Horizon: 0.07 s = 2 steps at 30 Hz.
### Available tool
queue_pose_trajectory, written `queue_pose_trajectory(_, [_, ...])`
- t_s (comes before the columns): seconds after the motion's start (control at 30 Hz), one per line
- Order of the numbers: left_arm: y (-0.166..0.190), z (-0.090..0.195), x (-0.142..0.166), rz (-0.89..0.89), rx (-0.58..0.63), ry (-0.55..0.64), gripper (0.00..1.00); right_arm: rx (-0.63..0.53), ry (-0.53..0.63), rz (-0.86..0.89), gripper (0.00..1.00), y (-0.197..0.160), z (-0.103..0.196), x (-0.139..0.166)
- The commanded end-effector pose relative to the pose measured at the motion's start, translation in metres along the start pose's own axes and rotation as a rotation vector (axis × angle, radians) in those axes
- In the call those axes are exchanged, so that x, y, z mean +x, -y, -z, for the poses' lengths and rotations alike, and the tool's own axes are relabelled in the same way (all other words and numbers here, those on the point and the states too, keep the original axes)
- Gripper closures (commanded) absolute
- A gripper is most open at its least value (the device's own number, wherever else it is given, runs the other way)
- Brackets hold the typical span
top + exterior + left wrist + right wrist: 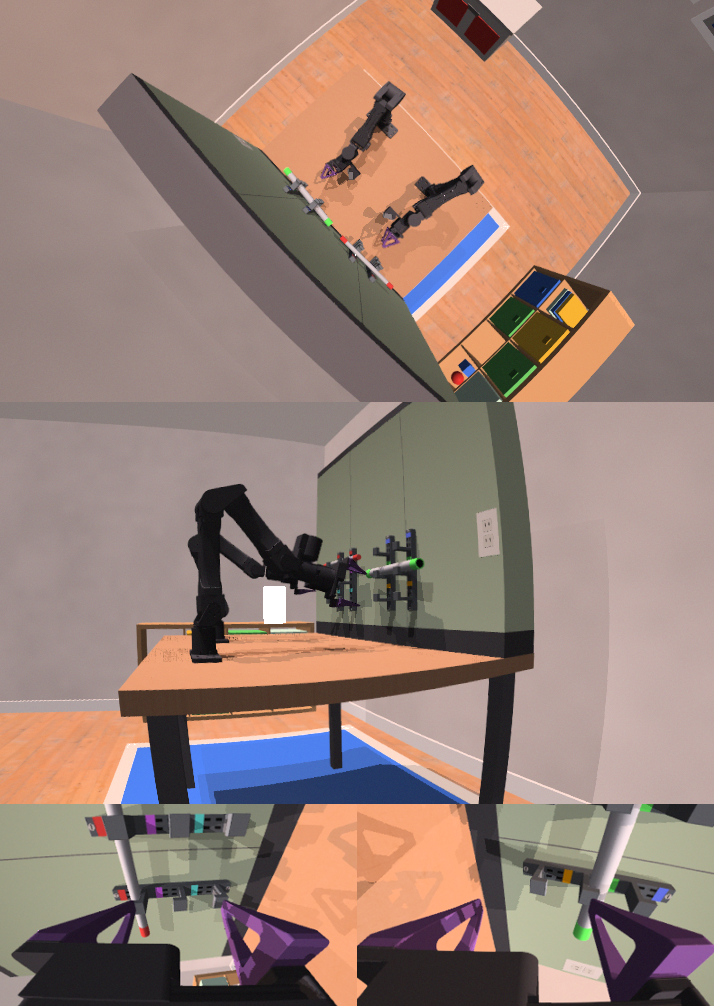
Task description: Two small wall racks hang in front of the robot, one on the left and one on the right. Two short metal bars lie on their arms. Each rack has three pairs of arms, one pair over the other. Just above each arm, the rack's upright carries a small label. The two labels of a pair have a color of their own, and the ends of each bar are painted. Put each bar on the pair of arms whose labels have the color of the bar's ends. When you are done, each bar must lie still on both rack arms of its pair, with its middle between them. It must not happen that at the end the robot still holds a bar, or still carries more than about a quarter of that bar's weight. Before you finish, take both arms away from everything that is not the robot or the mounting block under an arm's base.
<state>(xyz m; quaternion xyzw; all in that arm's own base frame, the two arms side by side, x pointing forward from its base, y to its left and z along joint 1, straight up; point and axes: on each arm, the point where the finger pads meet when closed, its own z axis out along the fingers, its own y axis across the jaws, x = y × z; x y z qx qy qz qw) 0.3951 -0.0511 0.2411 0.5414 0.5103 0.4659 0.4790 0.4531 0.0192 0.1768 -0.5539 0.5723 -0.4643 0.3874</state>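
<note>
The red-ended bar (366,262) (356,557) (128,867) is borne by the top arms of the left rack (375,265) (353,577) (180,828), beside the red labels. The thicker green-ended bar (305,195) (391,568) (611,854) is carried on the middle arms of the right rack (314,206) (411,599) (551,872), at the green labels. Both look roughly centred, so the placing can be judged done and only the final clearance left to confirm.

The jaws of the left gripper (389,240) (314,591) (178,903) are spread wide with nothing held; those of the right gripper (327,172) (362,589) (535,900) are likewise wide and empty. Whether enough room is left around the fingertips cannot be told exactly.

Being metal, the bars are expected to be stiff, smooth and apt to roll or slide if nudged, the thicker one probably heavier. If regripping were needed, each should be grasped at mid-length, between the rack arms, and lifted level
</note>
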Motion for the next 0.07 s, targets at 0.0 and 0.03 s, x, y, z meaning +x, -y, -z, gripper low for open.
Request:
queue_pose_trajectory(0.0, [-0.0207,0.0079,-0.0037,0.013,-0.076,0.009,0.0,0.041,0.0,-0.021,0.0,0.0171,0.0063,-0.0006])
queue_pose_trajectory(0.03, [-0.0197,0.0084,-0.0037,0.013,-0.076,0.009,0.0,0.041,0.0,-0.021,0.0,0.0171,0.0063,-0.0006])
